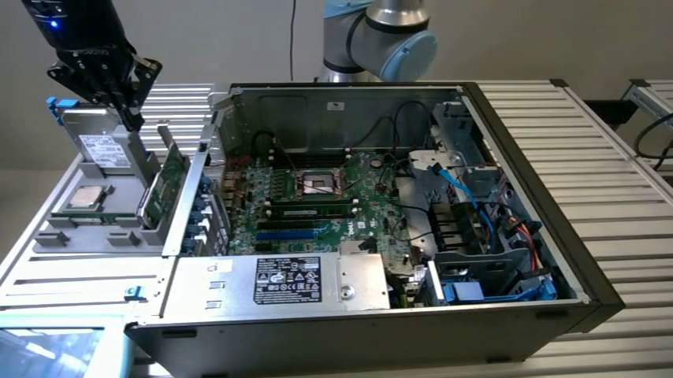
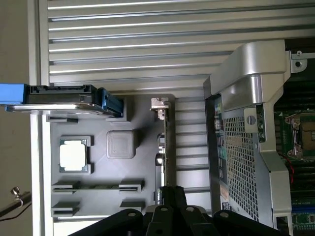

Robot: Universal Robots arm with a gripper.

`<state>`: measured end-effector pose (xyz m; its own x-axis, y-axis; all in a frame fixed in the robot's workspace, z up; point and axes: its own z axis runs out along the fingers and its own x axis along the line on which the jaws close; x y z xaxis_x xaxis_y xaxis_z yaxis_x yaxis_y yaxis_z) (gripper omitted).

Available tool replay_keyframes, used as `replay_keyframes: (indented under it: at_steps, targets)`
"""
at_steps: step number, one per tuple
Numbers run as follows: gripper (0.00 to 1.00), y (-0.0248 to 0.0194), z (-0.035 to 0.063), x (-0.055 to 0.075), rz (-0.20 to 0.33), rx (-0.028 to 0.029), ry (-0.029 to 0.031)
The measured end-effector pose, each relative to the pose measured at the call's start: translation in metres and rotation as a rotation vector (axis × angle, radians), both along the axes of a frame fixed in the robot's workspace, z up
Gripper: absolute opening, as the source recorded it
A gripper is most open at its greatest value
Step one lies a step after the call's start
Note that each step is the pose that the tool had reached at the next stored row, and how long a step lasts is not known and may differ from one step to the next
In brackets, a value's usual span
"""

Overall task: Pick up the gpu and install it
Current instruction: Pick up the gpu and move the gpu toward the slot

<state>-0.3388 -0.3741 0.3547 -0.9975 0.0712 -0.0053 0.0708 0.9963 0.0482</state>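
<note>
The gpu [image 1: 163,185] stands on its edge in a slot of the grey holder tray [image 1: 100,236], at the exterior view's left of the computer case. In the wrist view the gpu [image 2: 163,147] appears edge-on, with its silver bracket [image 2: 159,104] at one end. My gripper [image 1: 134,120] hangs above the tray, a little above and to the exterior view's left of the card. It tapers to a point, shut on nothing. Seen from the wrist, my gripper [image 2: 171,194] lies roughly in line with the card's edge.
A silver hard drive [image 1: 100,150] in a blue carrier stands upright in the tray beside the card, and a processor chip [image 1: 84,201] lies flat nearby. The open computer case [image 1: 505,102] holds the green motherboard [image 1: 315,197] and blue cables. The case's rear wall [image 2: 236,147] is close to the card.
</note>
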Motion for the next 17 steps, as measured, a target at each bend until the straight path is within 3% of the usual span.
replay_keyframes:
  at_steps: [2,5,7,8,12,17]
  targets:
    - [0.13,0.0,0.0,0.0,0.0,0.0,0.0]
    - [0.32,0.0,0.0001,0.0,0.0,-0.0001,0.0001]
    - [0.32,0.0,0.0001,0.0,0.0,-0.0001,0.0001]
    - [0.38,0.0,-0.0001,0.0,0.0,0.0,-0.0001]
    - [0.38,0.0,-0.0039,-0.012,0.0,0.0,-0.0078]
    - [0.38,-0.0007,-0.0129,-0.018,0.0,0.0,-0.009]
